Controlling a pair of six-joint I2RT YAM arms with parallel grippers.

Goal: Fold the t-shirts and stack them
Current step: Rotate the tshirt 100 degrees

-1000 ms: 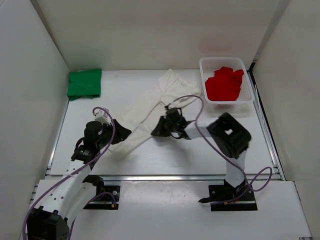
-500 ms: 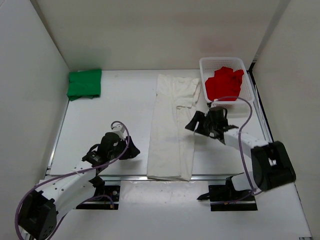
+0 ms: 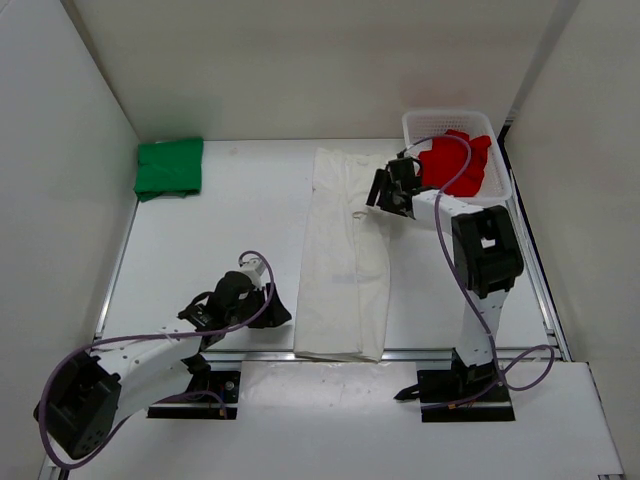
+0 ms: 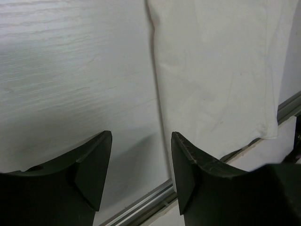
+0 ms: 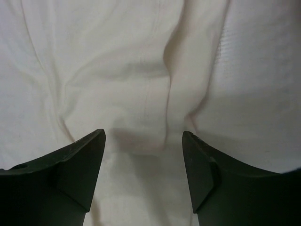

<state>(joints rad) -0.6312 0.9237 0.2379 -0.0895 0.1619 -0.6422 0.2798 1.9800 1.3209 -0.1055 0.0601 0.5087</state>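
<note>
The white t-shirt [image 3: 345, 260] lies as a long folded strip down the middle of the table, from the back to the near edge. The green t-shirt [image 3: 168, 166] sits folded at the back left. A crumpled red t-shirt [image 3: 455, 165] fills the basket [image 3: 455, 118]. My left gripper [image 3: 275, 312] is open just left of the white shirt's near end, over bare table [image 4: 70, 70], with nothing between its fingers [image 4: 94, 165]. My right gripper [image 3: 380, 195] hovers open above the white shirt's [image 5: 141, 70] far right part, its jaws empty.
The white mesh basket stands at the back right corner, close to my right gripper. A metal rail [image 4: 141, 209] runs along the table's near edge, just under my left gripper [image 4: 141, 155]. White walls enclose the table on three sides.
The white shirt, stretched diagonally between both grippers a second ago, now lies straight. My right gripper opened and moved to the far end near the basket. My left gripper moved nearer the front edge.
</note>
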